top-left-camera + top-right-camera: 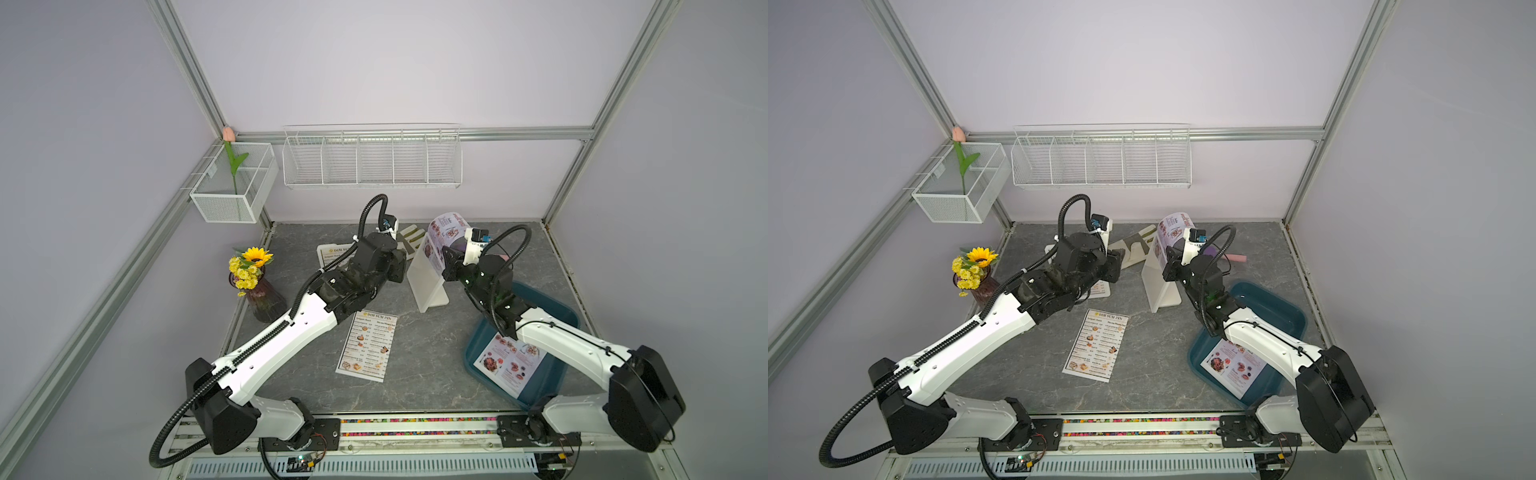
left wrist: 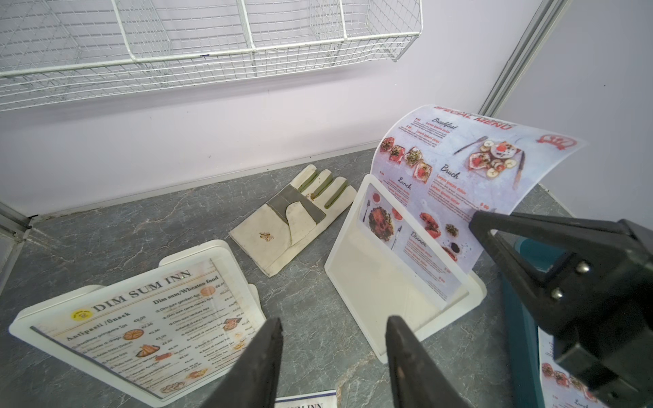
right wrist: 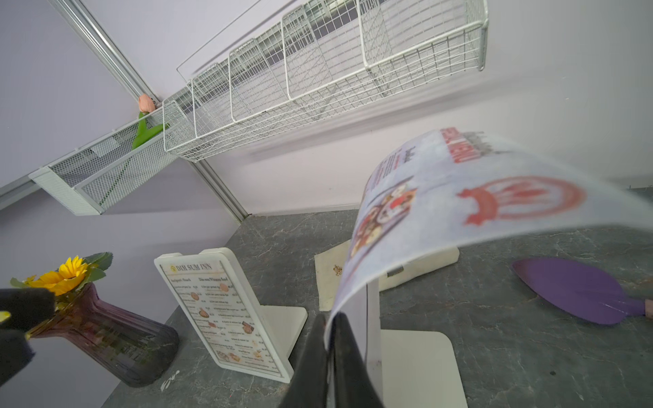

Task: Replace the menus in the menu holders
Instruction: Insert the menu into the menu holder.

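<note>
A SPECIAL MENU sheet [image 2: 459, 159] has its lower part inside the upright white menu holder [image 2: 367, 282], while its upper part curls out over the top. My right gripper [image 3: 330, 318] is shut on this sheet's edge, beside the holder. My left gripper [image 2: 334, 323] hangs open and holds nothing, high over the table between the two holders. The other menu holder [image 2: 21, 325] leans back with a DIM SUM INN menu [image 2: 159, 318] in it. A loose DIM SUM INN menu [image 1: 368, 345] lies flat mid-table. Another SPECIAL MENU sheet [image 1: 511, 363] lies in the tray.
A dark teal tray [image 1: 552, 307] sits at the right, under my right arm. A striped glove [image 2: 293, 226] lies behind the holders and a purple spatula [image 3: 572, 289] at the back right. A vase of flowers [image 1: 259, 291] stands at the left edge. Wire baskets [image 1: 370, 162] hang on the back wall.
</note>
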